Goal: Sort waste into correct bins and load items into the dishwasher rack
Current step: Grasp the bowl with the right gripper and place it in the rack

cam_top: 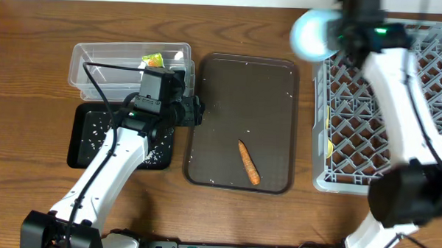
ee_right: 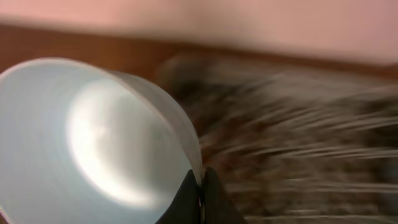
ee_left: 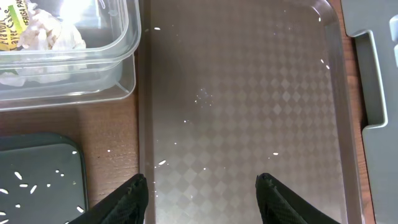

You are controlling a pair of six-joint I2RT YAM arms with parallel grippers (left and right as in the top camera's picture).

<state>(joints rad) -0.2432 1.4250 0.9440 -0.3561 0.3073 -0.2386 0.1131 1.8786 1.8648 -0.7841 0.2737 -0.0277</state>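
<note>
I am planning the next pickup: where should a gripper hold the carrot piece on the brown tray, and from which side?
Probably at the middle of the carrot piece, coming straight down from above. It lies flat and diagonal on the brown tray, so the grip should close across its thin width.

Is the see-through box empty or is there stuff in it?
Not empty. The clear tub holds crumpled white tissues and a small colourful wrapper; both lie inside its walls.

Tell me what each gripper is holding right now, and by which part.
The right gripper is shut on the light blue cup, pinching its rim. The left gripper is open over the brown tray and holds nothing.
</note>
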